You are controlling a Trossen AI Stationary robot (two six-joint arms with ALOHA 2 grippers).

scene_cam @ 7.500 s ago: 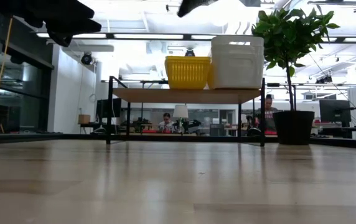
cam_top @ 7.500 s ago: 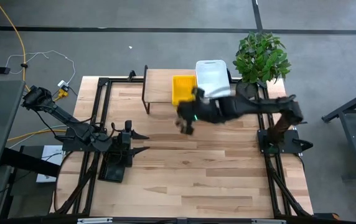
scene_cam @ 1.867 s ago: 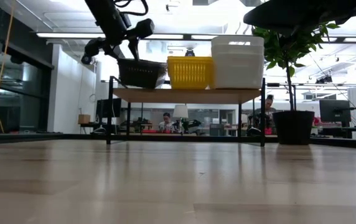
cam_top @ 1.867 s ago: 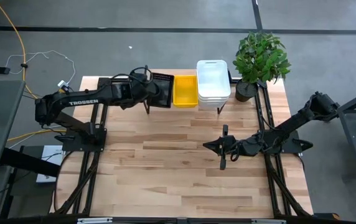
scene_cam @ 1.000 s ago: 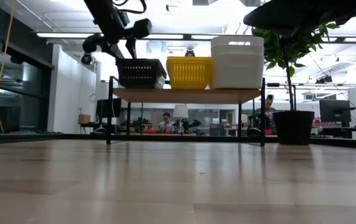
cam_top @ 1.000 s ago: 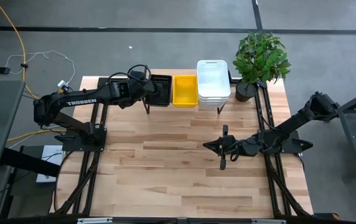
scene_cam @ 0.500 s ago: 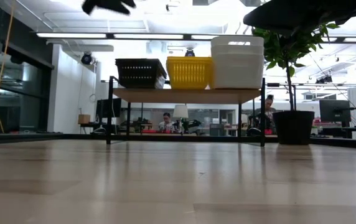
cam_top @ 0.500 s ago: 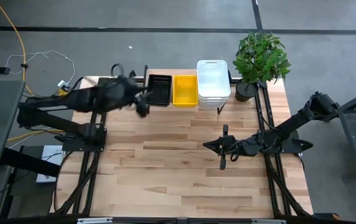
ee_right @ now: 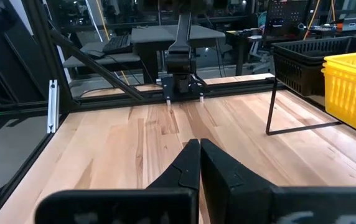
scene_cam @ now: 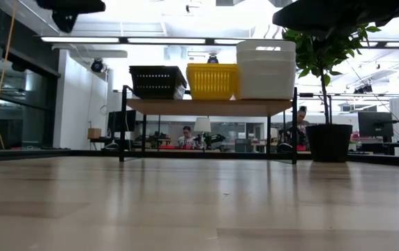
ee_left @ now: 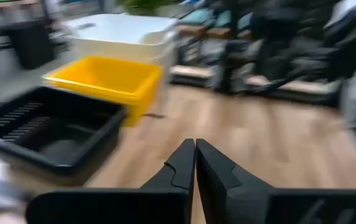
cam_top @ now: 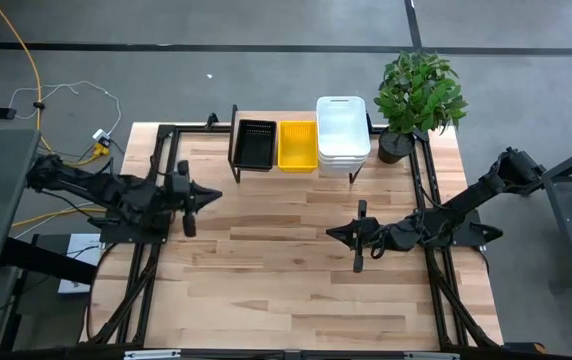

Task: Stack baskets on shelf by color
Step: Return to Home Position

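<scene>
Level across the large light wooden table point(scene_cam: 199, 202): at its far side, a low shelf point(scene_cam: 206, 107) with a light wooden top board and thin black metal legs. On the board, three lots in a row: black slotted plastic baskets point(scene_cam: 157, 81), close against them yellow plastic baskets point(scene_cam: 211, 81), then a taller stack of white plastic baskets point(scene_cam: 266, 68). Just beside the shelf, a leafy green potted plant point(scene_cam: 328, 143) in a dark pot. People seated in the room behind.

From above: same row at the table's far edge, black toward the left arm's side, white next to the plant. Over the table's left edge, the left gripper point(cam_top: 211, 195), pointing inward, well apart from the shelf. Over the right half, the right gripper point(cam_top: 334, 233), pointing toward the middle, likewise well apart.

Left wrist: fingers point(ee_left: 178, 171) pressed together, nothing between them; blurred beyond, all three colours of basket.

Right wrist: fingers point(ee_right: 187, 165) clenched tip to tip, empty; black and yellow baskets and a shelf leg off to one side.
</scene>
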